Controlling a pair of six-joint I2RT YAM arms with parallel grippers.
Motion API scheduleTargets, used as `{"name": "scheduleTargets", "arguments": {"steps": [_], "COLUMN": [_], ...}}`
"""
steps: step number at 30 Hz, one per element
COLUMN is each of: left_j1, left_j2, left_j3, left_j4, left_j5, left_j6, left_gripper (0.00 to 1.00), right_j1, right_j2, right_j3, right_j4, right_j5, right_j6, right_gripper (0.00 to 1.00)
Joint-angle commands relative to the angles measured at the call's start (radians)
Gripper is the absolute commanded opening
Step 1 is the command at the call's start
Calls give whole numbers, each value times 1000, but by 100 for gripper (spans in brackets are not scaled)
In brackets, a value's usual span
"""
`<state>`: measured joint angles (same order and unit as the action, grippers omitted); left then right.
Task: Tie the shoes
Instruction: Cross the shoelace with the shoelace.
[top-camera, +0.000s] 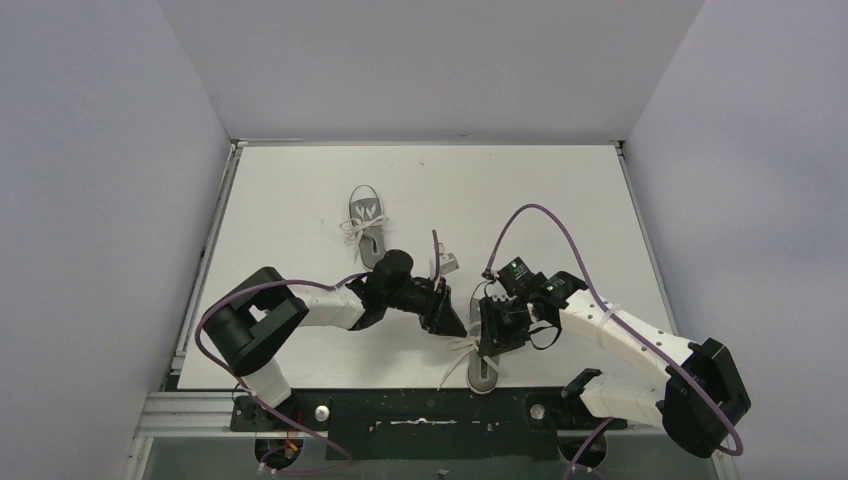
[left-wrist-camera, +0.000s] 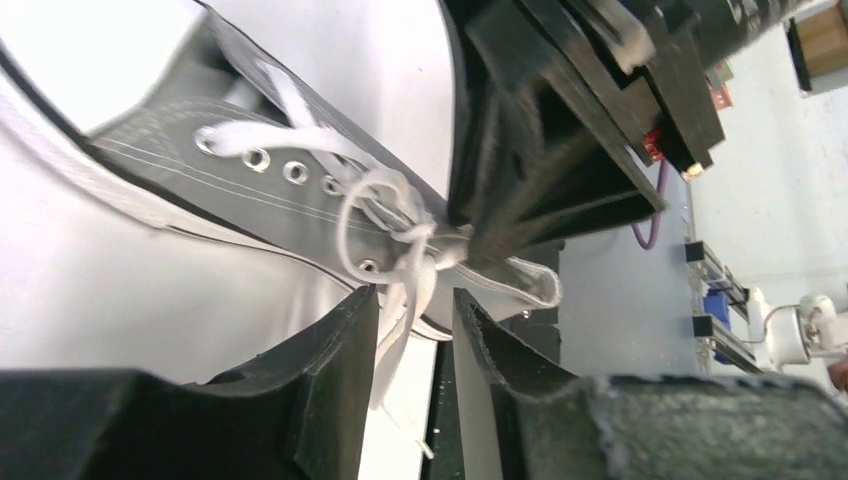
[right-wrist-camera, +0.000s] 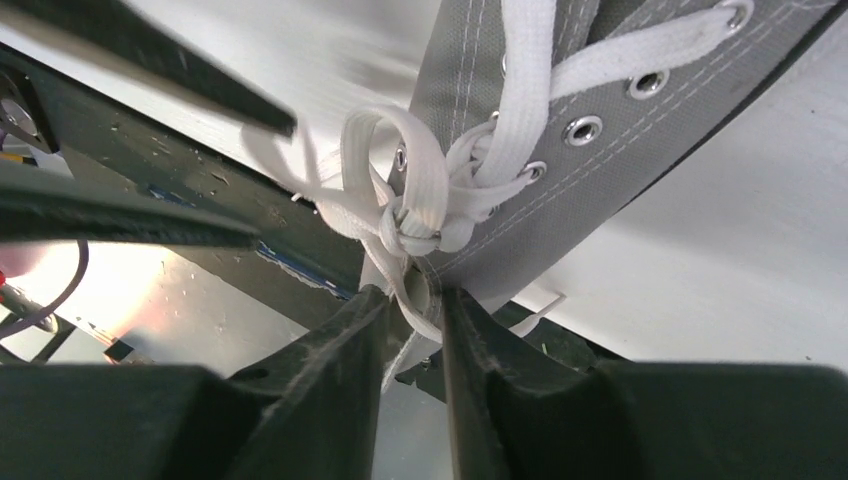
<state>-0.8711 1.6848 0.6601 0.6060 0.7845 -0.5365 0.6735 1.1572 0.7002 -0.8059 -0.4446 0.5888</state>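
Two grey shoes lie on the white table. The far shoe has a tied bow. The near shoe lies between my two grippers, heel toward the front edge. My left gripper is open, and a loose white lace end hangs between its fingers against the left one. The near shoe carries a knotted bow. My right gripper is open, with one bow loop sitting unsquashed between its fingertips.
The black mounting rail runs along the table's near edge just below the near shoe. Purple cables arc over the right arm. White walls close the table on three sides.
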Motion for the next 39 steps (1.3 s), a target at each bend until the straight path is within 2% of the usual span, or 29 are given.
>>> {"name": "scheduleTargets", "arguments": {"steps": [1, 3, 7, 13, 17, 21, 23, 25, 27, 30, 32, 35, 39], "left_j1": [40, 46, 44, 31, 30, 27, 29, 33, 31, 26, 23, 17, -10], "left_j2": [-21, 3, 63, 142, 166, 173, 187, 201, 206, 200, 178, 129, 82], "left_j3": [82, 105, 155, 196, 189, 173, 164, 147, 132, 120, 107, 84, 100], "left_j4": [-65, -73, -93, -39, -13, 74, 154, 276, 372, 392, 369, 291, 127], "left_j5": [20, 28, 37, 67, 77, 113, 146, 176, 191, 200, 188, 133, 86], "left_j6": [52, 50, 44, -11, -29, -87, -141, -213, -262, -268, -235, -156, -33], "left_gripper": [34, 39, 44, 45, 45, 35, 23, 15, 11, 10, 10, 23, 33], "right_j1": [-8, -8, -8, -6, -6, -6, -8, -17, -39, -74, -90, -101, -104], "right_j2": [-60, -76, -93, -115, -113, -121, -131, -147, -164, -190, -196, -189, -155], "right_j3": [11, -4, -28, -56, -67, -52, -34, -15, -4, -11, -12, -19, -26], "right_j4": [-25, -20, -1, 8, 22, 26, 15, -4, -17, 6, 26, 64, 117], "right_j5": [15, 3, -20, -22, -26, -24, -18, -1, 12, -9, -22, -36, -60], "right_j6": [-13, -11, 1, 12, 18, 27, 33, 34, 31, 42, 47, 57, 65], "right_gripper": [32, 34, 33, 33, 29, 19, 12, 1, 0, 0, 0, 0, 0]}}
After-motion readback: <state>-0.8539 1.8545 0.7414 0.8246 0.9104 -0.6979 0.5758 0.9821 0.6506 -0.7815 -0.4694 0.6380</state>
